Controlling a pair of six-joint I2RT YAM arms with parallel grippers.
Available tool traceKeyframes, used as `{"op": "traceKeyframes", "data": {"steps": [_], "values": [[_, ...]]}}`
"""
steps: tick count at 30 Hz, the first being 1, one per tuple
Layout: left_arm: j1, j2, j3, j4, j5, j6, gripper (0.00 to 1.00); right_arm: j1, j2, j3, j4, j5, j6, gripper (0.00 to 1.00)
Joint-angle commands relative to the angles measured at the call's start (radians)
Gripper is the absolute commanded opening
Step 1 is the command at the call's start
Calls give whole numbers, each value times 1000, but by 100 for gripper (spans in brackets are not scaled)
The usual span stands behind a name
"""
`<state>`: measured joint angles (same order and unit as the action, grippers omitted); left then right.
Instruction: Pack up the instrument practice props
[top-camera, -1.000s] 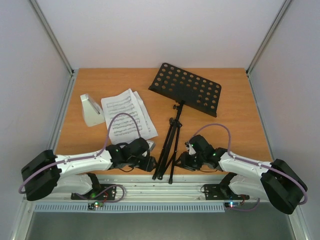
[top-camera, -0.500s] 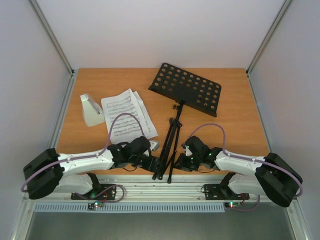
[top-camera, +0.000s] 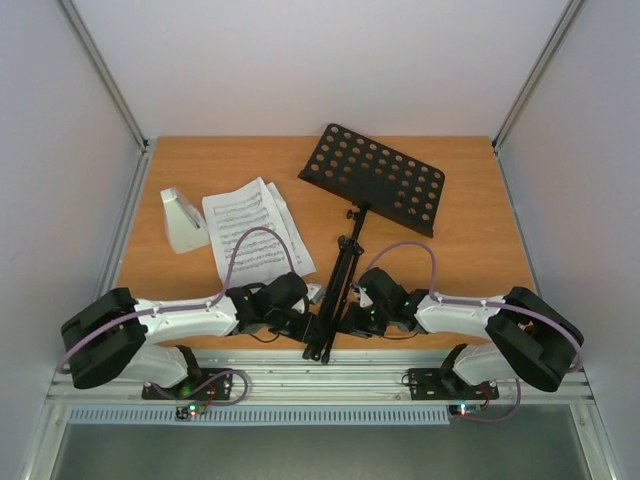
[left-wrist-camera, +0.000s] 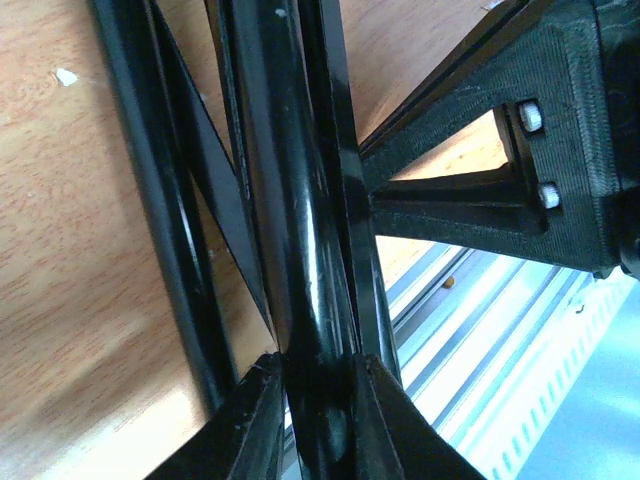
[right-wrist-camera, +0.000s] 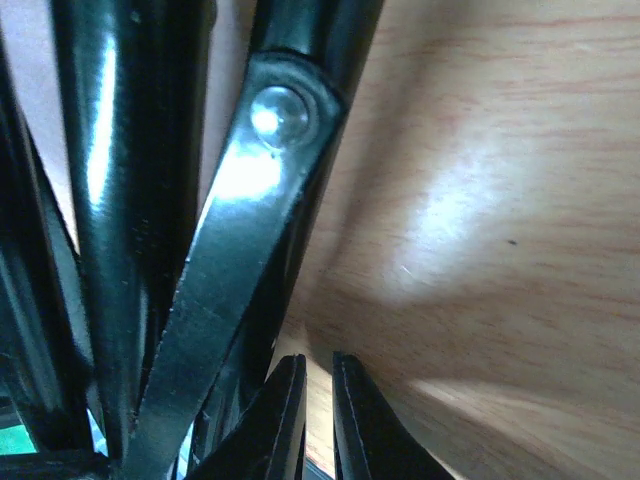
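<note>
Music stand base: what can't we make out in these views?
Left wrist: left gripper clamps a tube of the music stand; which tube, frame edges cut off.
Right wrist: whether right gripper touches a leg; too close, blurred.
Top view: both fingertip contacts, covered by wrists and stand legs.

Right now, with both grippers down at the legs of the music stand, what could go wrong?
The left gripper clamps only one tube of the music stand near its feet; lifting there, the perforated desk could swing and sweep the sheet music. The right gripper looks closed beside the stand with nothing between its fingers, so it may give no support. The feet lie at the near edge of the table and could slip off.
</note>
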<state>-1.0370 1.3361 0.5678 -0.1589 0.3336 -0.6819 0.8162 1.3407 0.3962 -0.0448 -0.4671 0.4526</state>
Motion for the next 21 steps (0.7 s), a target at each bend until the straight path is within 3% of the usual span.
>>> {"op": "traceKeyframes", "data": {"steps": [1, 10, 13, 16, 21], "values": [[-8, 15, -1, 84, 38, 20, 14, 20, 38, 31, 42, 18, 4, 11], [-9, 7, 2, 76, 8, 18, 16, 22, 50, 46, 85, 28, 8, 11], [-8, -29, 17, 6, -72, 29, 35, 23, 4, 44, 23, 57, -8, 23], [-5, -79, 34, -68, -159, 44, 65, 23, -69, 47, -96, 105, -42, 39], [2, -180, 56, -171, -270, 73, 88, 23, -226, 56, -384, 214, -99, 60]]}}
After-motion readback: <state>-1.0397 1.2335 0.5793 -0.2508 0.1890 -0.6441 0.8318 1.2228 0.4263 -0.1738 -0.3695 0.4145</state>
